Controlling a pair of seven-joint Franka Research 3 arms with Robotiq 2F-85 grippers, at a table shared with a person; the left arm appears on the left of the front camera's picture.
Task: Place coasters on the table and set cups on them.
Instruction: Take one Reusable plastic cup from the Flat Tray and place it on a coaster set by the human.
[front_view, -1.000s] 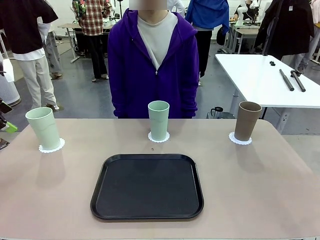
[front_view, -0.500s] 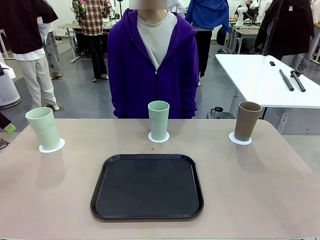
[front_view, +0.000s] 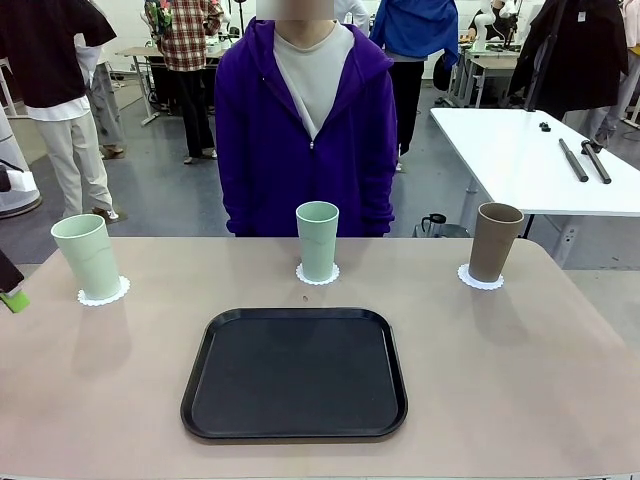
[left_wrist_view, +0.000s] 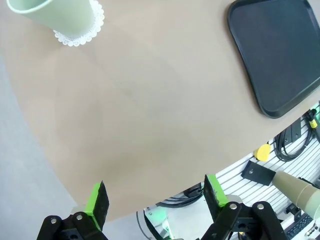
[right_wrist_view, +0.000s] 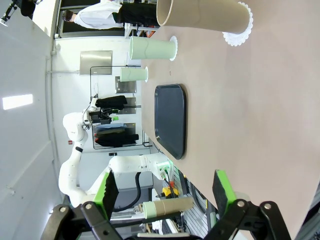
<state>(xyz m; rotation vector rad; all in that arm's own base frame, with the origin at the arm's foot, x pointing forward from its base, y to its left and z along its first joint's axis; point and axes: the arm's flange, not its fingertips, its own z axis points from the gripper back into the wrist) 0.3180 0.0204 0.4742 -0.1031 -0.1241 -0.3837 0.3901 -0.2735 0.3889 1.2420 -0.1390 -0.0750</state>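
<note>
Three cups stand on white lacy coasters along the far side of the beige table (front_view: 520, 380). A mint cup (front_view: 88, 256) rests on the left coaster (front_view: 104, 292), another mint cup (front_view: 318, 240) on the middle coaster (front_view: 317, 275), and a brown cup (front_view: 496, 241) on the right coaster (front_view: 480, 280). One green fingertip (front_view: 13, 299) of my left gripper shows at the left edge, well clear of the left cup. In its wrist view the left gripper (left_wrist_view: 155, 197) is open and holds nothing, far from the mint cup (left_wrist_view: 55, 11). My right gripper (right_wrist_view: 165, 192) is open and holds nothing, far from the brown cup (right_wrist_view: 202, 15).
A black tray (front_view: 295, 372) lies bare at the middle of the table, nearer my side. A person in a purple hoodie (front_view: 305, 130) stands behind the middle cup. A white table (front_view: 520, 160) with dark tools is at the back right.
My left gripper's tip has slid lower along the picture's left edge, away from the left cup. Cups, coasters and tray have not moved.
</note>
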